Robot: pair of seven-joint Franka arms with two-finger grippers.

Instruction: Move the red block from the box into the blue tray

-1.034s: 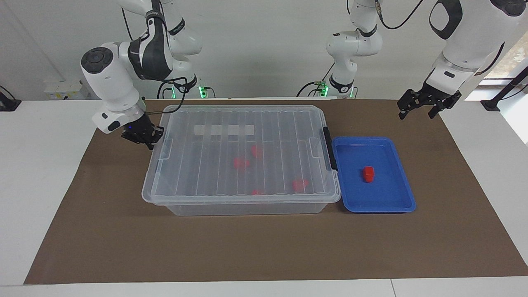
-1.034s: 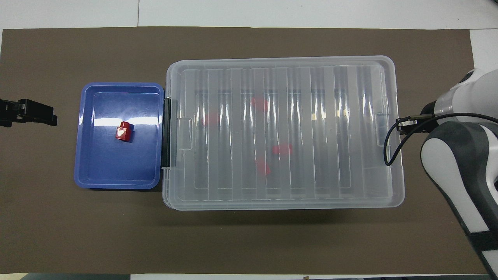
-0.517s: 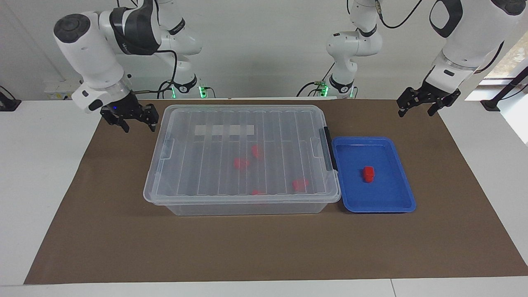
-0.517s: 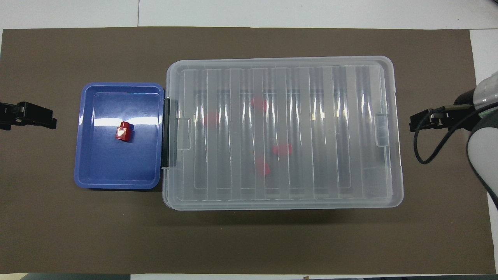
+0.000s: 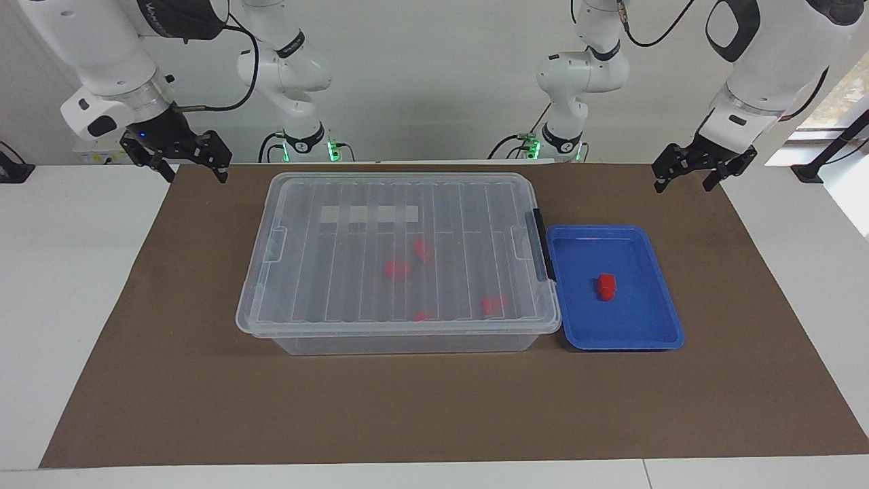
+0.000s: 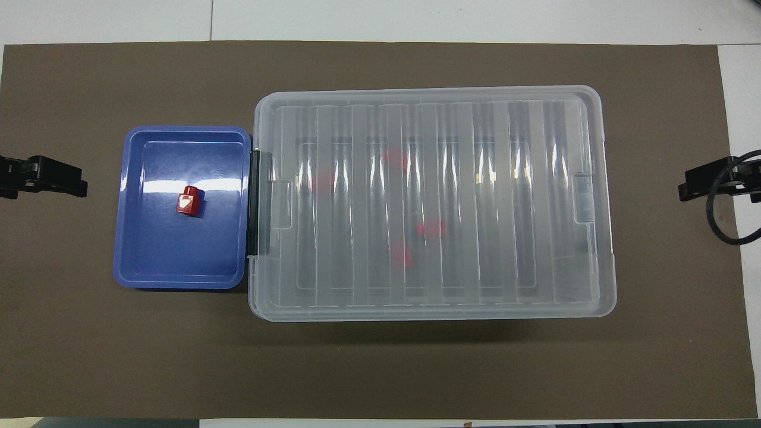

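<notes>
The clear box stands mid-mat with its ribbed lid on. Through the lid several red blocks show blurred, such as one. Beside the box, toward the left arm's end, the blue tray holds one red block. My right gripper hangs open and empty over the mat's edge at its own end, apart from the box. My left gripper waits open and empty over the mat's edge past the tray.
A brown mat covers the table's middle, with white tabletop at both ends. The box has a black latch on the end that meets the tray.
My right gripper has opened, come off the box's end and risen away toward its own end of the table. The left arm has hardly moved.
</notes>
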